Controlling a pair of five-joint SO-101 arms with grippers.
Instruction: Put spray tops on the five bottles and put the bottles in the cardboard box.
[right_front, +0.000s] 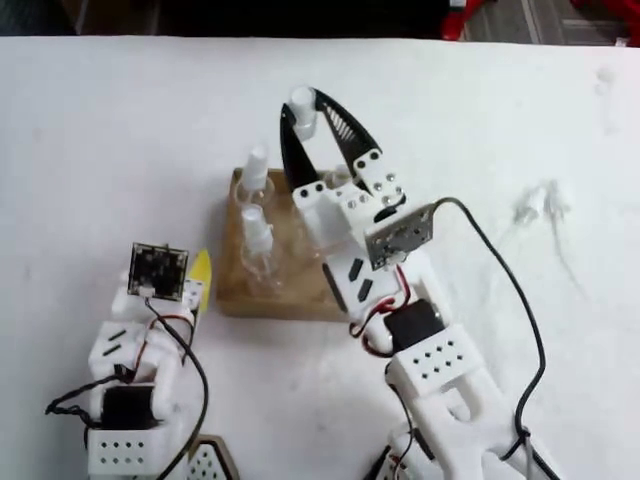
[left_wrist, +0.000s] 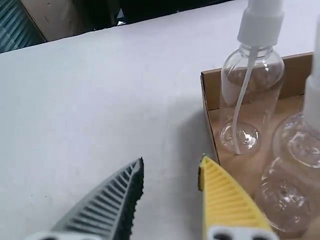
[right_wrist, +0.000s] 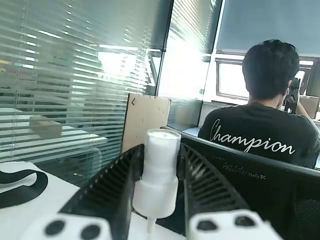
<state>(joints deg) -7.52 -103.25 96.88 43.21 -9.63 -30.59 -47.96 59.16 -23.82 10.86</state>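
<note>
While the right gripper (right_front: 302, 100) is raised above the far side of the cardboard box (right_front: 265, 300), its black fingers are clenched on a white spray top (right_wrist: 159, 175), which stands upright between them with its thin dip tube starting out below. Held that way, I judge, the tube can be fed straight down into an open bottle mouth. No bottle hangs beneath that top. Two clear bottles already wearing spray tops stand upright inside the box, one (right_front: 258, 172) at the far left corner and a second (right_front: 256, 230) just nearer, close together along the left wall. That seems to leave room toward the right for more, though the arm covers that part of the box, so what stands there is unclear. The left gripper (left_wrist: 171, 160) hovers low over the white counter (right_front: 100, 130) just beside the box's left wall, its grey and yellow fingers (left_wrist: 225, 200) released and holding nothing. It is probably parked where it can steady a bottle without crowding the other arm. The task looks only partly done.
</note>
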